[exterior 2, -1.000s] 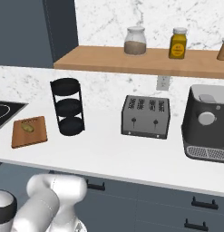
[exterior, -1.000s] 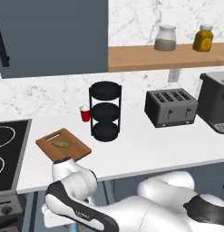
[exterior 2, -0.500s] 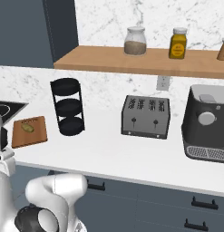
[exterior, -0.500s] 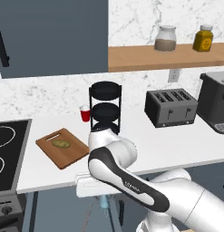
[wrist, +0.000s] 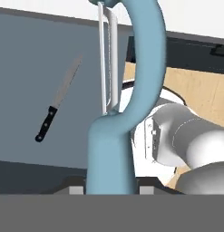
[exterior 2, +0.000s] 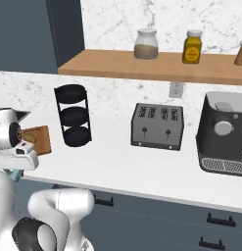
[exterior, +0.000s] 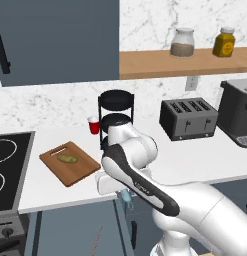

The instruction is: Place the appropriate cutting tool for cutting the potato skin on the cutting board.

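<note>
Stove (exterior: 5, 165): far left of the left base view, black top w/ white ring marks, set against the counter's left end.
Cutting board (exterior: 70, 162): brown wood, flat on the white counter (exterior: 205, 160) just right of the stove, turned at an angle, slot handle at its far left end.
Potato (exterior: 67, 159): small, yellowish-brown, lying on the board's middle.
Red cup (exterior: 94, 126): small, at the back of the counter near the wall, beside the rack.
Rack (exterior: 115, 120): black, round, 3 tiers, upright behind the arm; in the right base view it stands left of the toaster.
Claw (exterior: 121, 192): low, at the counter's front edge, in front of the cabinet fronts and right of the board; closed on the peeler, handle clamped between the two tips in the hand view.
Peeler (wrist: 124, 99): pale blue, looped head w/ a thin steel blade, close to the hand cam; a small blue bit shows under the hand in the left base view. Not on the board, off the counter.
Knife (wrist: 59, 102): black handle, steel blade, seen beyond the peeler lying on the grey-blue bottom of the open drawer in the hand view.
Toaster (exterior: 188, 117): dark grey, 4 slots, on the counter right of the rack.
Coffee machine (exterior 2: 225, 135): dark, far right on the counter.
Shelf (exterior 2: 157, 68): wood, on the marble wall above the counter, w/ a glass jar (exterior 2: 146, 45) of brown stuff, then a yellow jar (exterior 2: 192, 47) to its right.
</note>
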Available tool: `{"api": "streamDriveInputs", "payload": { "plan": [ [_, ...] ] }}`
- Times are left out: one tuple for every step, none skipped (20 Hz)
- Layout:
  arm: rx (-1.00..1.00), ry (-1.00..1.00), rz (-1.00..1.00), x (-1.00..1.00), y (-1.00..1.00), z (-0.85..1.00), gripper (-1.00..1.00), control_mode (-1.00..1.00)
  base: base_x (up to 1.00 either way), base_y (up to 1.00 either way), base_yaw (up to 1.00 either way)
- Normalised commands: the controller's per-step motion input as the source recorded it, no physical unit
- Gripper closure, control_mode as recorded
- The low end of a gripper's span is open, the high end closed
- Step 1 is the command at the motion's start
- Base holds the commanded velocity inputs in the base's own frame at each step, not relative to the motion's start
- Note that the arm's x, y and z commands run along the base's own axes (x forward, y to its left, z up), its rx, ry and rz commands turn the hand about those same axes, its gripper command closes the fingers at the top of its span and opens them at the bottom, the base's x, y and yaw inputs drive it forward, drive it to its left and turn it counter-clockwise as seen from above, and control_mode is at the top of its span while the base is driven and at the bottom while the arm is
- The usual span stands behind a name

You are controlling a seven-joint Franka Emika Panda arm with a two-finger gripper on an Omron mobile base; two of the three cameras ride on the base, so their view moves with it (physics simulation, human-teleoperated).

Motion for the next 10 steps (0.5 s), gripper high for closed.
{"api": "streamDriveInputs", "payload": {
  "plan": [
    [-0.14, 0.0, 0.28, 0.82, 0.0, 0.18, 1.0, -1.0, 0.0, 0.0, 0.0],
    [-0.14, 0.0, 0.27, 0.87, 0.0, 0.2, 1.0, -1.0, 0.0, 0.0, 0.0],
    [-0.12, 0.0, 0.26, 0.93, 0.0, 0.14, 1.0, -1.0, 0.0, 0.0, 0.0],
    [-0.11, 0.0, 0.26, 0.98, 0.0, 0.11, 1.0, -1.0, 0.0, 0.0, 0.0],
    [-0.09, 0.0, 0.31, 0.86, 0.0, 0.04, 1.0, -1.0, 0.0, 0.0, 0.0],
    [-0.07, 0.0, 0.34, 0.81, 0.0, 0.01, 1.0, -1.0, 0.0, 0.0, 0.0],
    [-0.03, 0.0, 0.41, 0.58, 0.0, 0.0, 1.0, -1.0, 0.0, 0.0, 0.0],
    [-0.01, 0.0, 0.43, 0.59, 0.0, 0.01, 1.0, -1.0, 0.0, 0.0, 0.0],
    [-0.01, 0.0, 0.44, 0.51, 0.0, 0.0, 1.0, -1.0, 0.0, 0.0, 0.0],
    [0.0, 0.0, 0.45, 0.54, 0.0, 0.0, 1.0, -1.0, 0.0, 0.0, 0.0]
  ]
}}
